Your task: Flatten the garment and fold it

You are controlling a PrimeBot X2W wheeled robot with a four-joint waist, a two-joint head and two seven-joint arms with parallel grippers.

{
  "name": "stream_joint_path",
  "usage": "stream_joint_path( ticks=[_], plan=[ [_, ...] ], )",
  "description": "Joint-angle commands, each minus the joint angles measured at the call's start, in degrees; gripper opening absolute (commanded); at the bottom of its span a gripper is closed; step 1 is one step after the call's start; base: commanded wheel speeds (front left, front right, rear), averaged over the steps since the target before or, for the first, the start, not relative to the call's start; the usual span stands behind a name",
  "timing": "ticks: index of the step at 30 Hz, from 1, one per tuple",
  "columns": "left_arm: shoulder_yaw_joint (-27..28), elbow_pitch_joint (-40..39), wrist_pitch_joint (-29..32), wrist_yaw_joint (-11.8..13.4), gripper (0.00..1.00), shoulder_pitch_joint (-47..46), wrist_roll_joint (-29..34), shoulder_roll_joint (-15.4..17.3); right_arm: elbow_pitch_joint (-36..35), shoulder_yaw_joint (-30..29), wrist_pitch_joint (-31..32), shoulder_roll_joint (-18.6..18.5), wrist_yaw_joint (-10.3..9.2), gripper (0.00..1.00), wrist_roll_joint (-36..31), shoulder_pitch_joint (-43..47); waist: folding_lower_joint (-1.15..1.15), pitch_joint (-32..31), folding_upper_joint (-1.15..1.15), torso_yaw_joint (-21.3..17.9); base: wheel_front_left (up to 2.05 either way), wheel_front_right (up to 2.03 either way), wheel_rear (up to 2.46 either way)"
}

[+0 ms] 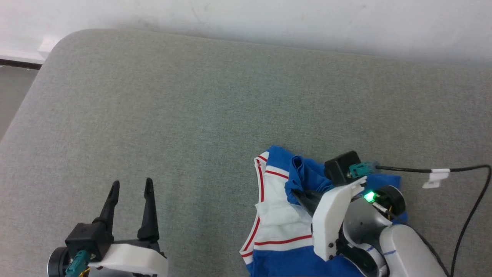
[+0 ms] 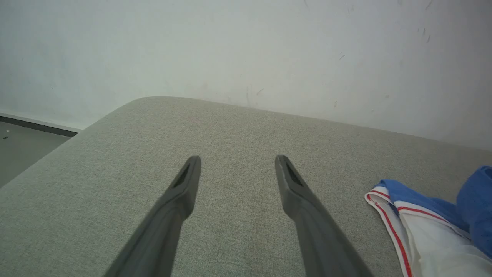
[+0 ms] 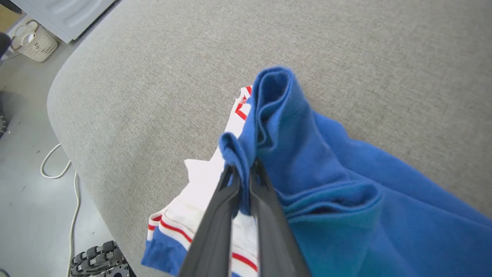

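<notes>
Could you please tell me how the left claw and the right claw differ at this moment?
The left claw stands wide open, while the right claw is shut on a bunched blue fold of the garment. The left claw holds nothing and points across the bare grey cushion, apart from the garment; the right claw sits on top of the garment. Both have two long dark fingers.

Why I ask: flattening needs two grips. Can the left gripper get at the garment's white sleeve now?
Probably yes. The left gripper is open, and just grey cushion lies between it and the white sleeve of the garment. The right gripper pinches a blue fold further over, not blocking.
</notes>
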Motion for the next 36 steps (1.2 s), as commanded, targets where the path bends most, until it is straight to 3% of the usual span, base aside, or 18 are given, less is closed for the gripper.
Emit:
stream_joint_path(
  ticks=[1, 13, 14, 15, 20, 24, 32, 36],
  plan=[
    [-0.13, 0.21, -0.42, -0.53, 1.0, -0.93, -0.34, -0.34, 0.62, 0.36, -0.41, 0.2, -0.04, 0.0, -0.24, -0.8, 0.0, 0.13, 0.0, 0.35, 0.0, 0.0, 0.0],
    [-1.27, 3.53, -0.88, -2.15, 1.0, -2.18, -0.91, -1.68, 16.52, 4.23, -4.62, 0.22, -0.04, 0.01, -3.83, -5.53, 0.0, -0.84, 0.0, 1.91, 0.0, 0.0, 0.0],
    [-1.33, 3.77, -0.9, -2.25, 1.0, -2.18, -0.98, -1.74, 17.63, 4.54, -4.58, 0.22, -0.04, 0.37, -3.93, -5.77, 0.0, -1.05, 0.0, 1.93, 0.0, 0.0, 0.0],
    [-1.38, 4.0, -0.92, -2.33, 1.0, -2.15, -1.04, -1.77, 18.51, 4.79, -4.7, 0.22, -0.04, 1.0, -3.77, -5.99, 0.0, -1.28, 0.0, 1.92, 0.0, 0.0, 0.0],
    [-1.3, 4.6, -0.95, -2.49, 1.0, -1.29, -1.42, -1.42, 18.08, 6.16, -6.45, 0.22, -0.04, 1.0, 0.58, -6.87, 0.0, -2.59, 0.0, 1.06, 0.0, 0.0, 0.0],
    [-1.19, 4.19, -0.68, -2.39, 1.0, -0.69, -1.5, -0.77, 12.15, 3.84, -6.58, 0.22, -0.04, 1.0, 3.8, -6.11, 0.0, -3.01, 0.0, 0.18, 0.0, 0.0, 0.0],
    [-0.85, 1.78, -0.47, -1.2, 1.0, 0.61, -1.11, 0.06, -7.13, -17.78, -7.38, 0.22, -0.04, 1.0, -2.14, 5.24, 0.0, -2.57, 0.0, -2.16, 0.0, 0.0, 0.0],
    [-0.52, 0.44, -0.46, -0.8, 1.0, 1.2, -1.06, 0.55, -11.38, -24.46, -6.66, 0.22, -0.04, 1.0, -3.96, 11.68, 0.0, -1.58, 0.0, -3.16, 0.0, 0.0, 0.0]
  ],
)
